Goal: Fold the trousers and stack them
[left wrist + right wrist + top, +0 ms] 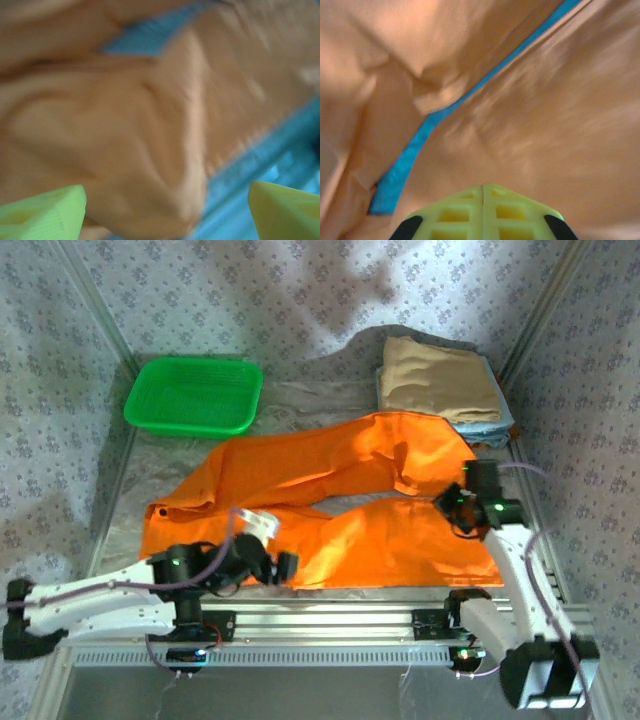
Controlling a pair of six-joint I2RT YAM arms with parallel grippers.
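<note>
Top view: the trousers [330, 505] lie opened out across the middle of the table [300, 400], legs running left-right in a shallow V, one leg toward the back, one along the near edge. They're prob. laid flat like this so a leg can be folded over cleanly. The green basket [195, 395] sits back-left, clear of the cloth. The tan folded garment [440, 380] rests on the light blue folded garments [490, 430] back-right, just beyond the trouser end, which looks like the stack spot. The left arm reaches fwd above the cloth, w/ the left gripper [285, 565] at the near hem, mid-table. The right arm bends up and inward, w/ the right gripper [452, 508] over the gap btwn the legs on the right side.

Left wrist view: blurry. The fingers [42, 210] are spread wide, w/ a rumpled fold of orange below and btwn them. The jaws are released, w/ nothing gripped.

Right wrist view: the right gripper [482, 200] is clenched, pads meeting, w/ no cloth visible btwn them. It points down at the orange cloth, and a blue strip [410, 155] of bare surface shows btwn the two legs. Judged: it's poised to regrasp, not carrying.
</note>
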